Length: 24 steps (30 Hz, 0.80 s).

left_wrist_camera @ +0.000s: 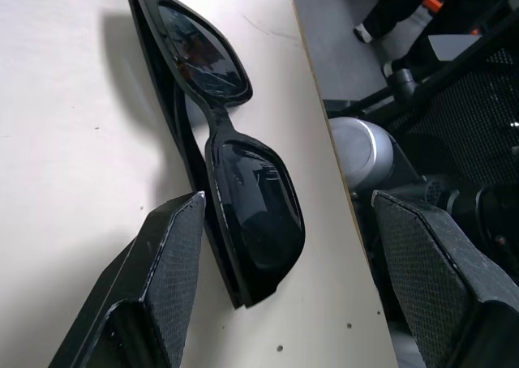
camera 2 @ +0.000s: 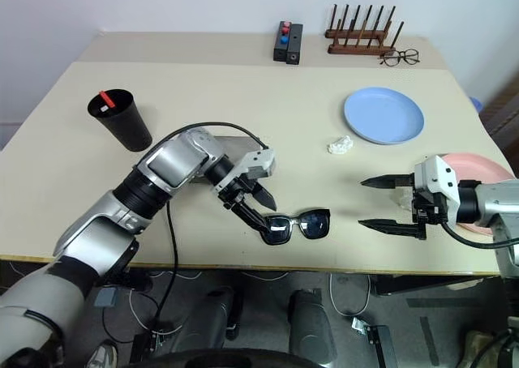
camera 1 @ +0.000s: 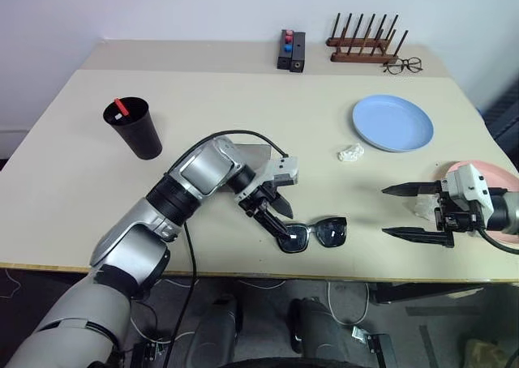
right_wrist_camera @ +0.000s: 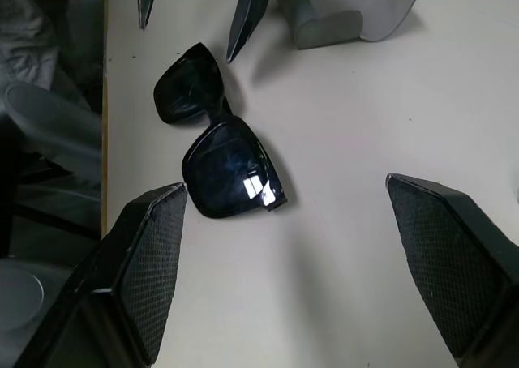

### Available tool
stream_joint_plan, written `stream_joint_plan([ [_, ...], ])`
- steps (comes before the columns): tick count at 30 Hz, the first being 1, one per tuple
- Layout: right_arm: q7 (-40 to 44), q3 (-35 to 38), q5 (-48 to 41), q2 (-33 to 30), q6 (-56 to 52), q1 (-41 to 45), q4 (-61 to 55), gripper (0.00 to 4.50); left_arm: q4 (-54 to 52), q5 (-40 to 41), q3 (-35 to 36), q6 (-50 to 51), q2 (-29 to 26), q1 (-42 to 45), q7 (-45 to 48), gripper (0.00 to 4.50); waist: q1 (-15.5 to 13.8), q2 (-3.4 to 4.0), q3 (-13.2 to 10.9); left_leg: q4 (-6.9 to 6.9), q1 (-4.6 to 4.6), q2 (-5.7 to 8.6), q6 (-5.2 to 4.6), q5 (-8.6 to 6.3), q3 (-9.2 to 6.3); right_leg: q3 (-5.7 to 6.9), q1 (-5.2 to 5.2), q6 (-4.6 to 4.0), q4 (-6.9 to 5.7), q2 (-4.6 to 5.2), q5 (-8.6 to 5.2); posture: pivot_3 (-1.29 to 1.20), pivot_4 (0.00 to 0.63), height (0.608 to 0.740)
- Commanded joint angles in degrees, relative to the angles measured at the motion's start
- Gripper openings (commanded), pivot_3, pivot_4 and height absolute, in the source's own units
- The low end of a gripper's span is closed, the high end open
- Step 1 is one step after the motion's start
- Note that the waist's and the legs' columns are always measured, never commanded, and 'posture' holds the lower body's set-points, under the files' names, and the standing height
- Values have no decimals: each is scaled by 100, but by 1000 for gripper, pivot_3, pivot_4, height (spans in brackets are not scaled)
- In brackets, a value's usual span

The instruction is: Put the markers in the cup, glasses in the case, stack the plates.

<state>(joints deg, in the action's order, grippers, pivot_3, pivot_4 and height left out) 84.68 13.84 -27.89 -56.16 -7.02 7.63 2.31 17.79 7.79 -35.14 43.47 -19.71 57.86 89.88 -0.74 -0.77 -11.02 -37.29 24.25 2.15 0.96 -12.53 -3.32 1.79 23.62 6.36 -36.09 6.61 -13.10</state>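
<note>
Black glasses [camera 1: 313, 233] lying folded at table's [camera 1: 243, 125] near edge | left gripper [camera 1: 274, 214] being lowered over left lens — jaws apart, empty | right gripper [camera 1: 415, 212] wide, empty | frame — not lens — should be pinched squarely.

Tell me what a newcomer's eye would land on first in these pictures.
The left gripper, fingers apart, reaches down at the black sunglasses lying by the table's near edge. To the right, the right gripper hangs wide open, aimed at the same sunglasses, with a pink plate behind it. Farther back lie a light blue plate and, far left, a black cup holding a red-ended marker.
</note>
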Motion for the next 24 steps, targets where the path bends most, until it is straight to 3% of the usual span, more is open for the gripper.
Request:
stream_joint_plan([
  [1,-84,78,-114,30,-30,-5,-257,4033,73,-60,-41,-152,102,194,-33,3329,4,0,0,0,0,0,0,0,0,0,0,0,0,0,0,0,150,740],
  [19,-567,87,-162,217,-254,-159,-860,4033,1252,-546,-212,-984,726,456,-8,3329,2,-1,0,1,2,1,-1,-1,0,1,1,2,1,1,-1,0,150,740],
  [22,-635,115,-179,221,-284,-176,-926,4033,1294,-599,-254,-1078,734,456,100,2499,3,-1,0,1,2,1,-2,-1,0,1,2,2,1,1,-1,0,150,740],
  [24,-659,143,-187,211,-281,-192,-935,4033,1318,-649,-264,-1134,748,450,133,1549,4,0,0,1,2,1,-2,-1,0,1,2,2,1,1,-1,0,150,740],
])
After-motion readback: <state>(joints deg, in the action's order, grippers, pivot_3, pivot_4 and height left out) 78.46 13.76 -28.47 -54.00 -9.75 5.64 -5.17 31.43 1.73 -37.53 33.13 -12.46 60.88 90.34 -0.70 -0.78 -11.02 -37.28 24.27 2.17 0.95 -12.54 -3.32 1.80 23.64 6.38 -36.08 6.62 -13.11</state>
